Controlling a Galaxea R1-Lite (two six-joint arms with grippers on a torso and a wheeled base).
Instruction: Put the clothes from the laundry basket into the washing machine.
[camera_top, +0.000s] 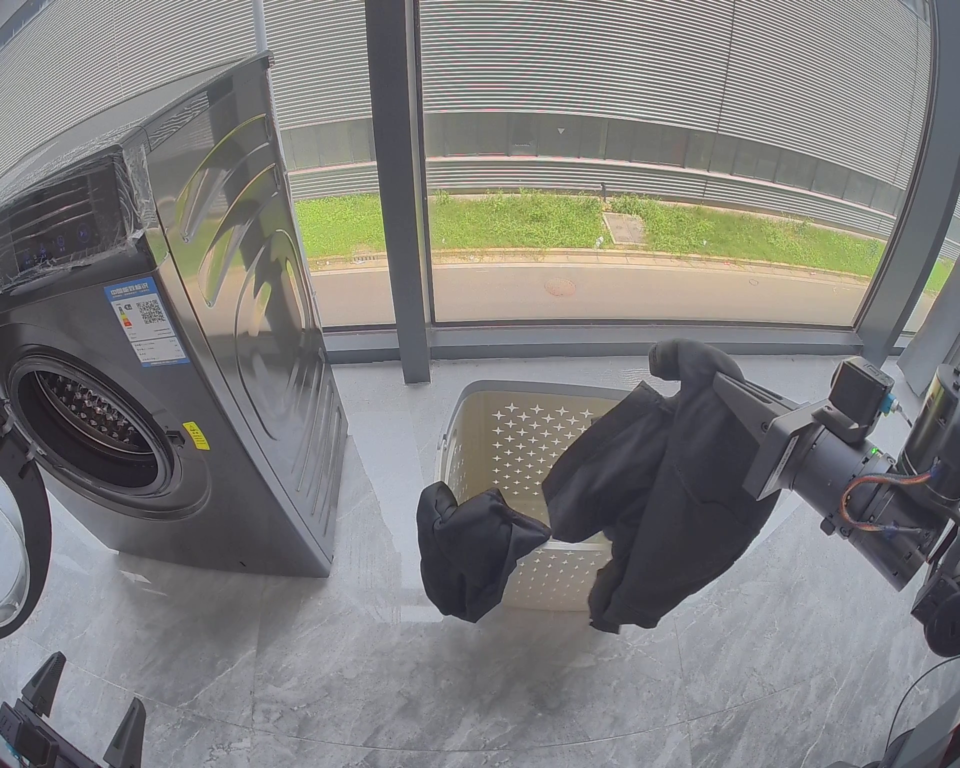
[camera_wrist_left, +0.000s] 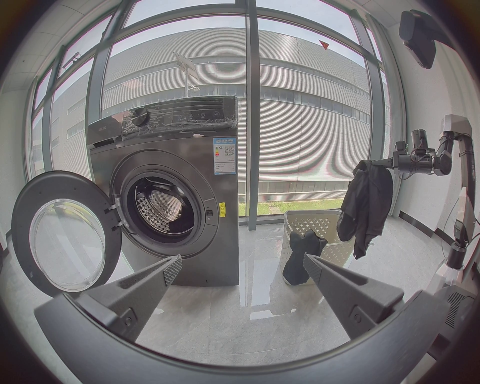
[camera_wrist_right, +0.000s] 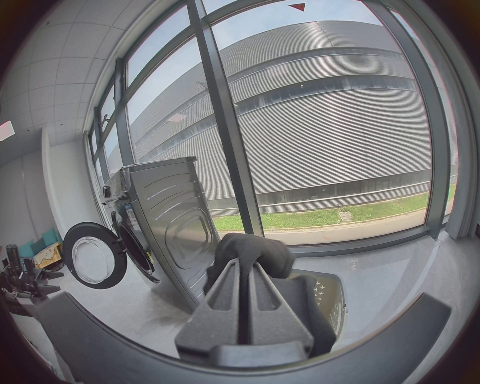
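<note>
A grey washing machine (camera_top: 230, 330) stands at the left, its round door (camera_wrist_left: 65, 235) swung open and the drum (camera_wrist_left: 162, 207) showing. A white laundry basket (camera_top: 520, 450) sits on the floor to its right. My right gripper (camera_wrist_right: 245, 267) is shut on a black garment (camera_top: 660, 480) held up above the basket (camera_wrist_left: 320, 227). Another black piece of clothing (camera_top: 470, 545) hangs over the basket's near rim. My left gripper (camera_wrist_left: 240, 270) is open and low at the near left, well away from the basket, fingertips (camera_top: 128, 725) pointing forward.
A tall window with a dark pillar (camera_top: 400, 190) runs behind the machine and basket. The pale marble floor (camera_top: 400, 680) is bare in front of both. The other arm's mast (camera_wrist_left: 462, 200) stands at the far right of the left wrist view.
</note>
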